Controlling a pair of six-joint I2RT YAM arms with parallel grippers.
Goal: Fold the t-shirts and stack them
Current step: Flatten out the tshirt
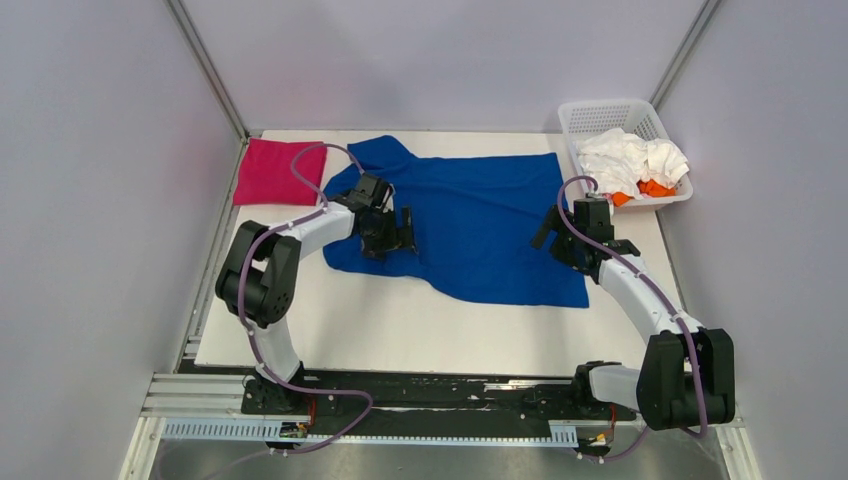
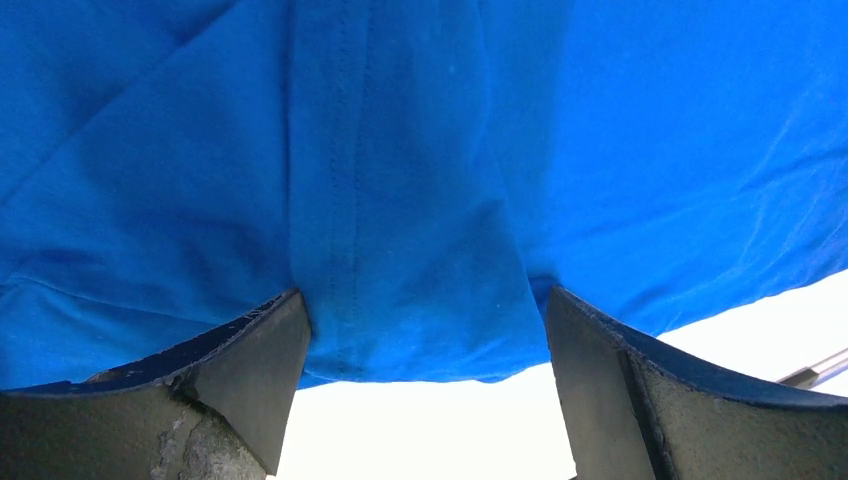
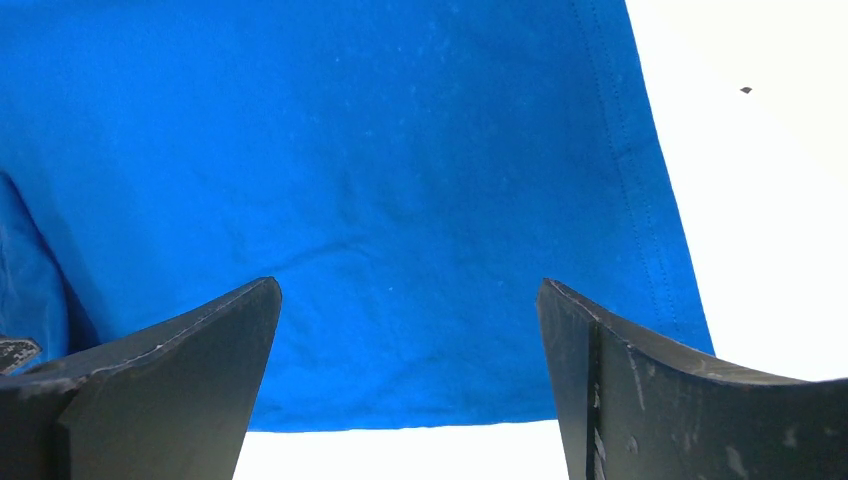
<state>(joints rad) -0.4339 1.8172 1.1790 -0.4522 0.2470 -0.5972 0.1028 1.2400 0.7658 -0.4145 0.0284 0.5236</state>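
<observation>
Well, you are holding both jaws apart over the unfolded blue shirt (image 1: 480, 215); only the pink shirt (image 1: 278, 172) is lying folded.

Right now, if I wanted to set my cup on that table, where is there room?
Bare table runs along the near side, between the blue shirt and the arm bases. The far side is crowded: pink shirt left, basket right, left gripper and right gripper over the blue shirt.

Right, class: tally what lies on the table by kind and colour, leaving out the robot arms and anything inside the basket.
Blue shirt: 1
Pink shirt: 1
White basket: 1
Total: 3
</observation>
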